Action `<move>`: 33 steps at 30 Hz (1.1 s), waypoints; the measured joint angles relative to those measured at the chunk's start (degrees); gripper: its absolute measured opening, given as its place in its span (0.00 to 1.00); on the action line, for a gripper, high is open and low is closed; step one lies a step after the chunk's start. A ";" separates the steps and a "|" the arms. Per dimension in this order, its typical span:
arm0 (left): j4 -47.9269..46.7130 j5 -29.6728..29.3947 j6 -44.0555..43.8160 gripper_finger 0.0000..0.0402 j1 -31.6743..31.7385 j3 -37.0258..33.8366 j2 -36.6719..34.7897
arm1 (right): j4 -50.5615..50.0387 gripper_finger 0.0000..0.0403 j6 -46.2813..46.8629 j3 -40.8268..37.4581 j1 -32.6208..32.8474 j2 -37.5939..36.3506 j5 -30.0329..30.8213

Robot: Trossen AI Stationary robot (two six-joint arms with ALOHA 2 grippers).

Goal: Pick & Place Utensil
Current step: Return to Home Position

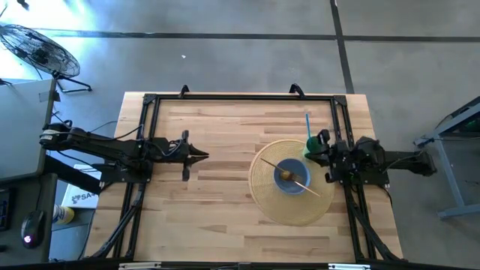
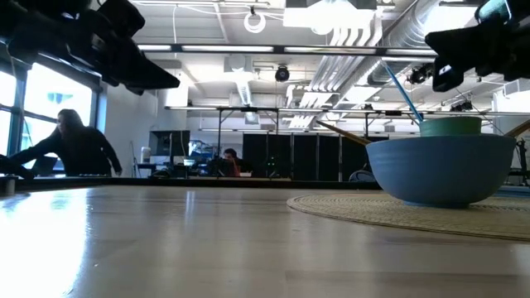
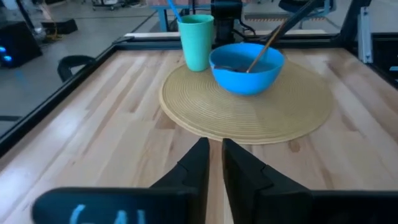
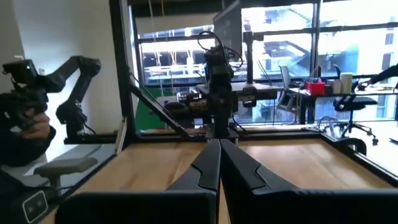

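You are looking at a table showing pale honey wood in long planks with darker grain streaks, and a black frame is edging it. On its right side a round mat is showing straw yellow, woven in concentric rings. The bowl on it is showing plain bright blue, with gold utensil handles crossing it. Just on its far side a cup is showing mint green, with a blue straw. The left arm and right arm are showing black.
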 joint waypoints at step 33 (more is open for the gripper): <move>-15.67 6.57 1.45 0.00 10.82 -6.32 -29.52 | -6.29 0.03 3.05 -0.24 0.20 0.12 6.39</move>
